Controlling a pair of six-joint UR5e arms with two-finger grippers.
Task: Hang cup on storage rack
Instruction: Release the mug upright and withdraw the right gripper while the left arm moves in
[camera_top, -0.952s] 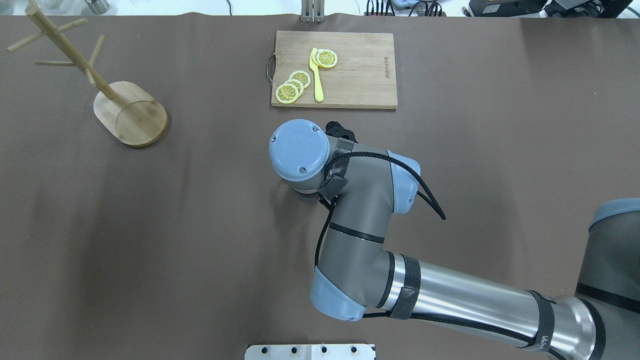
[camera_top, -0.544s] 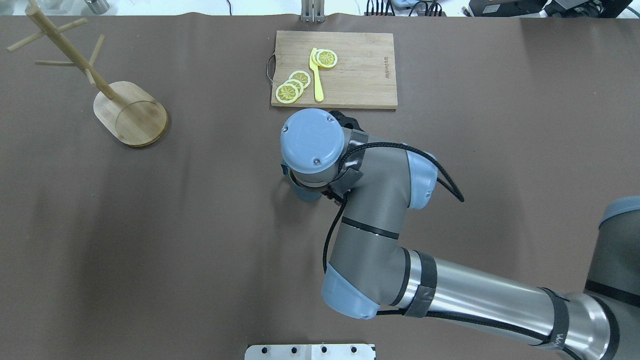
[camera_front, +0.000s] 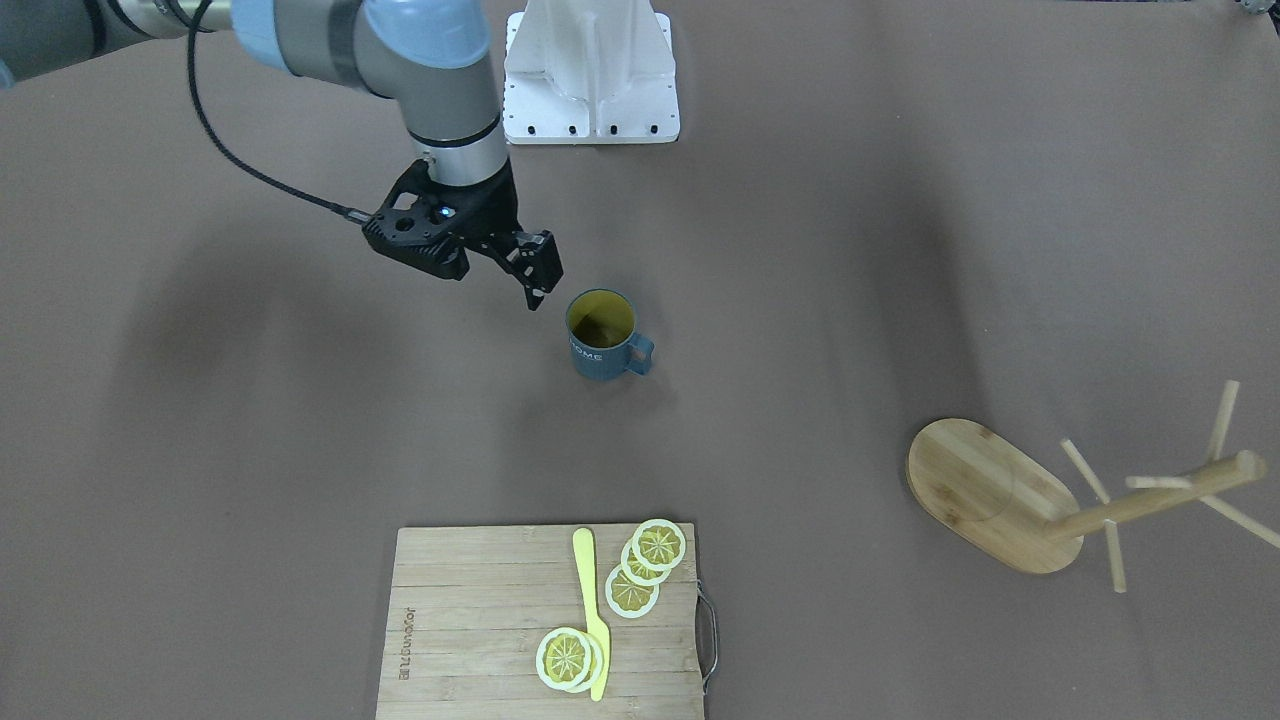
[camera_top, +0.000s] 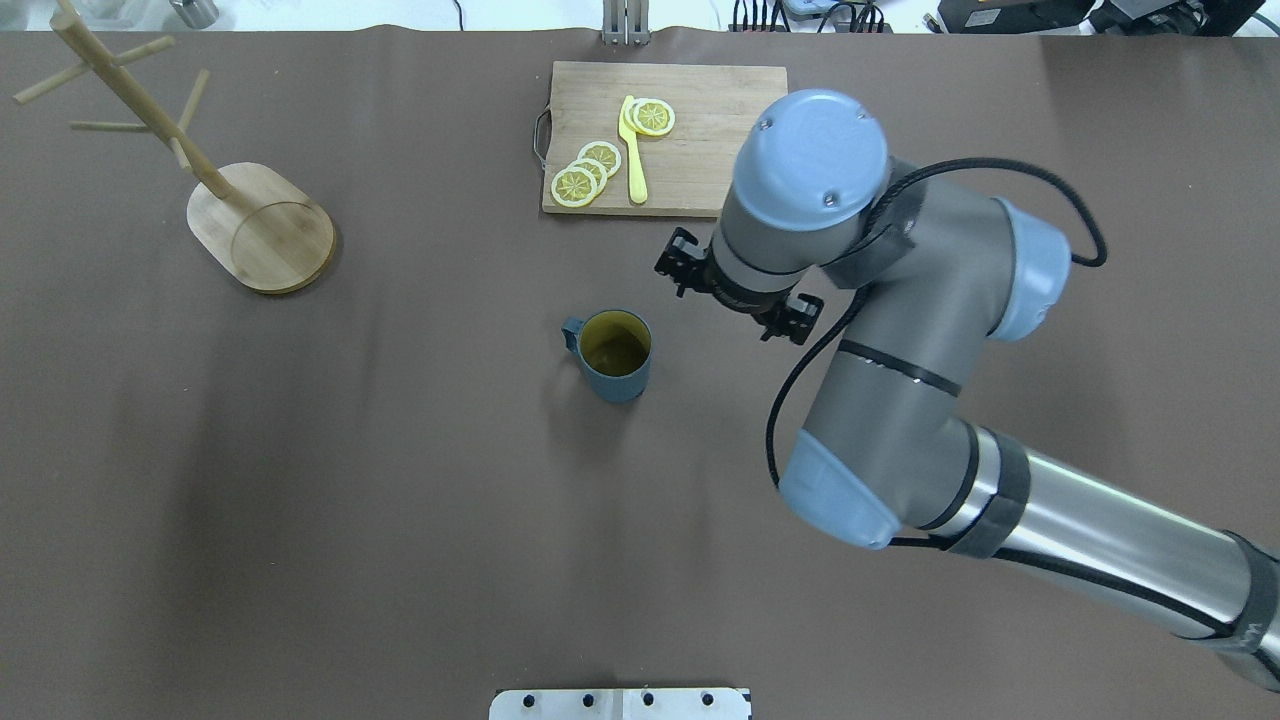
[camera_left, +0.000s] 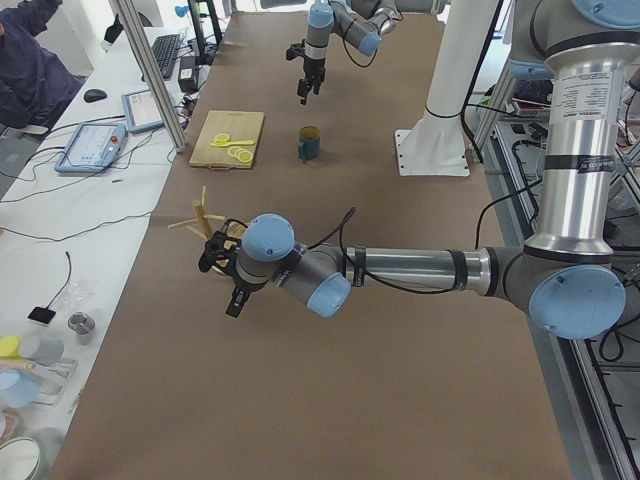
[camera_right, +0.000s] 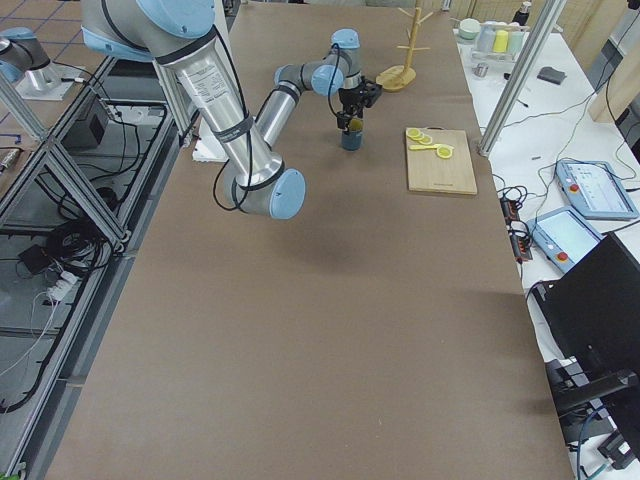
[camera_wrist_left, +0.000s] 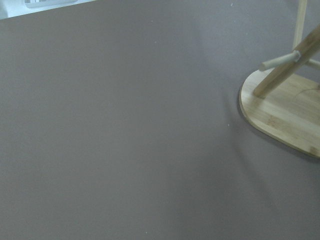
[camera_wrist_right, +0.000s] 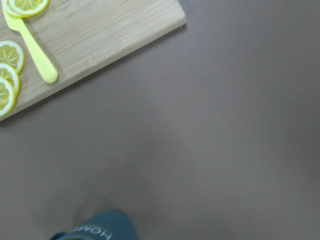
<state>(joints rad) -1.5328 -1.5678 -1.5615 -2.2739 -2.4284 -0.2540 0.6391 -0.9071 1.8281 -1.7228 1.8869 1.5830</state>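
The cup (camera_top: 612, 355), dark blue-grey with a yellow inside, stands upright at mid-table, its handle toward the storage rack (camera_top: 262, 228); the front-facing view also shows the cup (camera_front: 603, 335). The rack (camera_front: 985, 490) stands at the far left of the table with bare pegs. My right gripper (camera_front: 538, 275) hangs well above the table beside the cup, apart from it, open and holding nothing. The right wrist view catches only the cup's lettered side (camera_wrist_right: 97, 231). My left gripper (camera_left: 235, 300) hovers near the rack's base (camera_wrist_left: 285, 110); it is open.
A wooden cutting board (camera_top: 700, 160) with lemon slices (camera_top: 585, 170) and a yellow knife (camera_top: 633, 155) lies at the far middle, just beyond the right arm's wrist. The white arm mount (camera_front: 590, 70) sits at the robot's edge. A person (camera_left: 30, 60) stands beside the table.
The right arm swung from over the cup to the right and toward the cutting board, uncovering the cup. The cup stays in place on the table.
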